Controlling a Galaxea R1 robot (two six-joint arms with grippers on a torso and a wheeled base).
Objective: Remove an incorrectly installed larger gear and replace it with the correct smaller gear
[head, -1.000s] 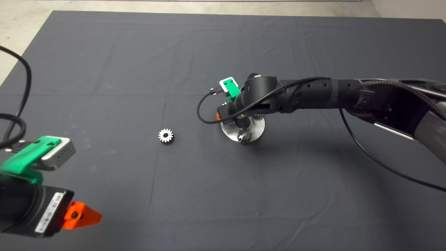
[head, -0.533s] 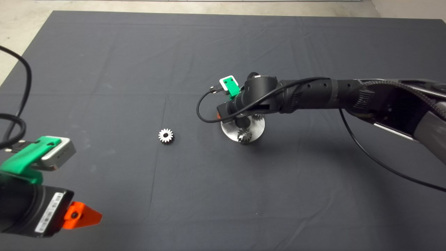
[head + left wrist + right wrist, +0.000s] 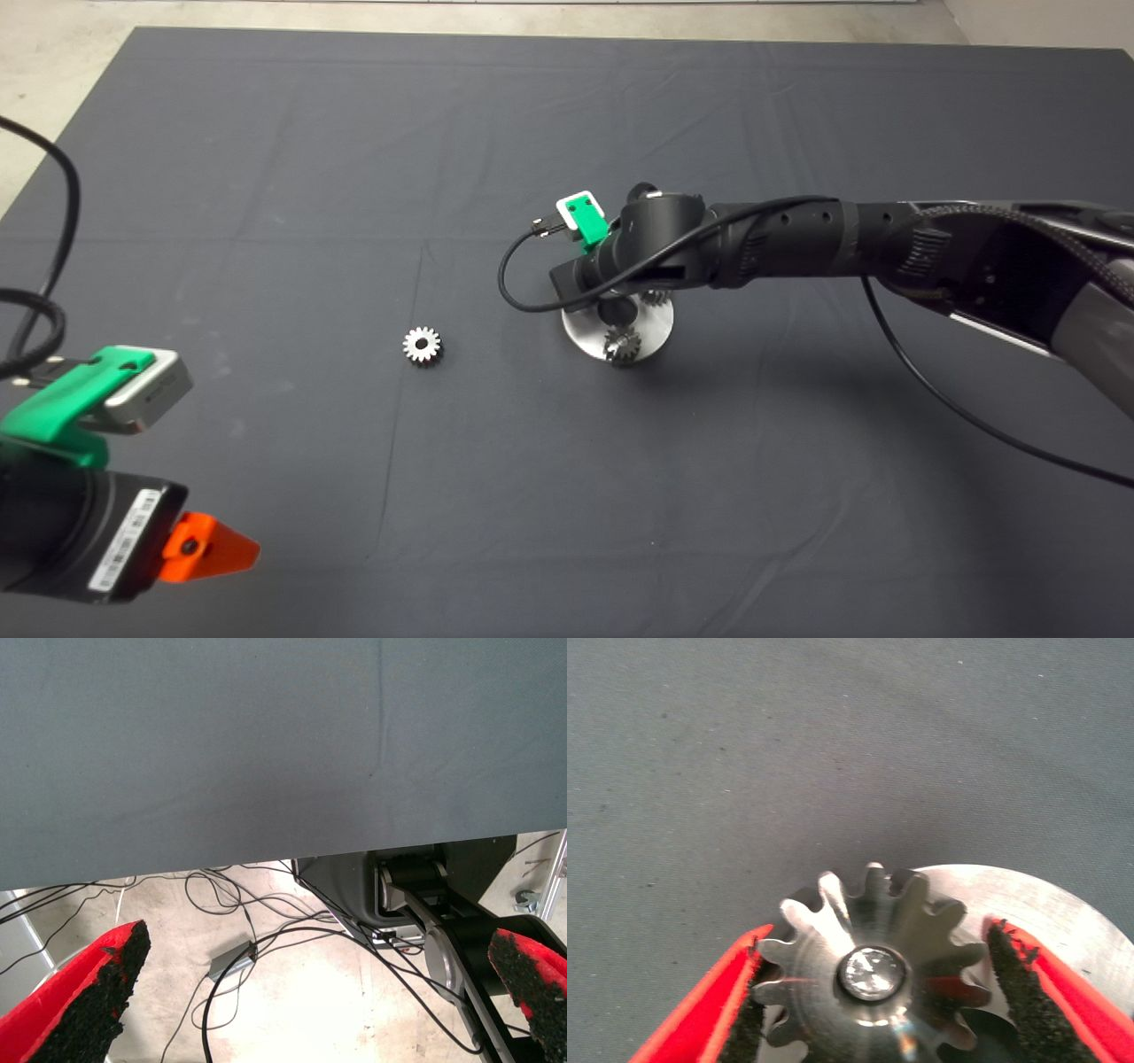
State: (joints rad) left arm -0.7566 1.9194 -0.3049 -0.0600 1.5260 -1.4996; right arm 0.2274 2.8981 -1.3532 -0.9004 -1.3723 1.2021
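Steel larger gear (image 3: 873,979) sits on its pin on the base disc (image 3: 656,326), gripped by the right gripper's (image 3: 873,992) fingers, so removal is only starting; smaller gear (image 3: 423,345) lies loose on the mat (image 3: 266,177), left gripper (image 3: 319,992) parked wide open.

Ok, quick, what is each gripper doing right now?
Left gripper: open, holding nothing, parked off the mat's edge.
Right gripper: closed on the larger gear, gripping its sides.
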